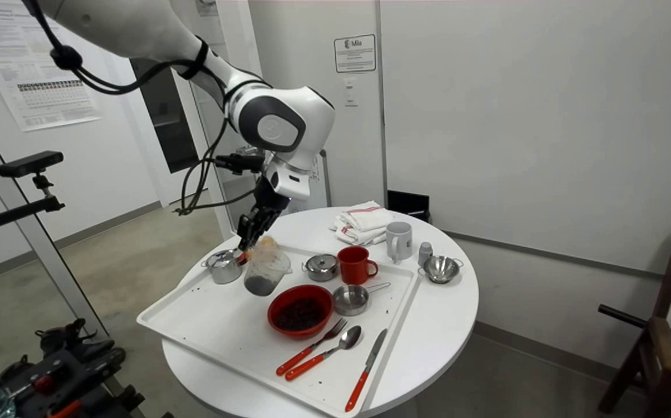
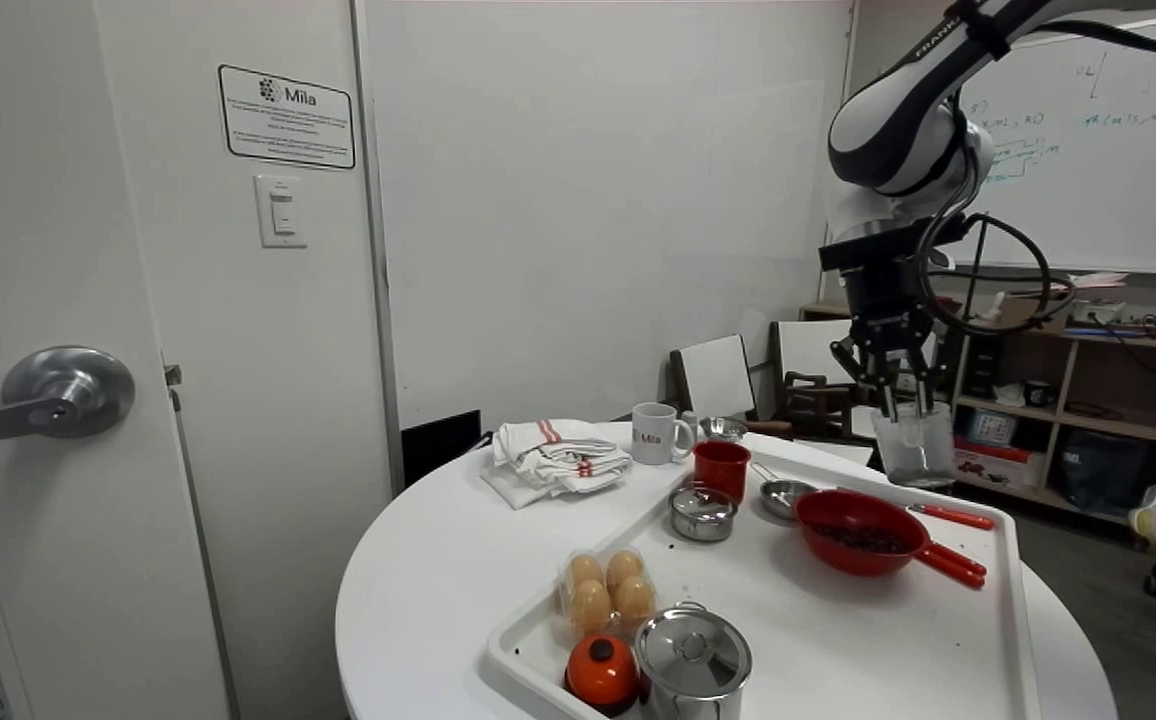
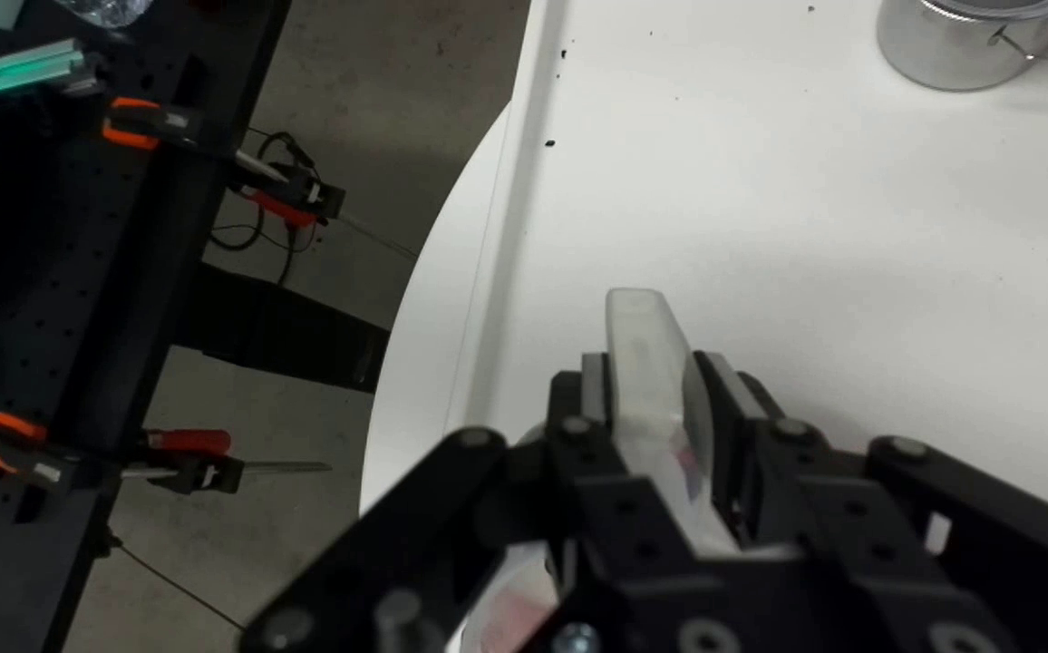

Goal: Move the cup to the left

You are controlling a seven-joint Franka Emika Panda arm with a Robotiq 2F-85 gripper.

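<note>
The cup (image 1: 267, 268) is clear plastic with a dark patch at its lower end in an exterior view. It hangs tilted above the white tray (image 1: 213, 316); it also shows in an exterior view (image 2: 916, 450), to the right of the red bowl (image 2: 853, 540). My gripper (image 2: 903, 405) is at its upper part and is shut on it. In the wrist view the jaws (image 3: 655, 390) pinch a translucent strip of the cup (image 3: 644, 354), which looks like its handle. Most of the cup is hidden behind the gripper there.
On the tray are a red mug (image 1: 356, 266), small steel pots (image 1: 321, 267), a steel pan (image 1: 351, 300), a knife (image 1: 367, 371), a fork and a spoon. Eggs (image 2: 608, 590) and a lidded pot (image 2: 695, 655) stand at one end. A grey mug (image 1: 399, 241) and towels (image 1: 364, 222) lie beyond.
</note>
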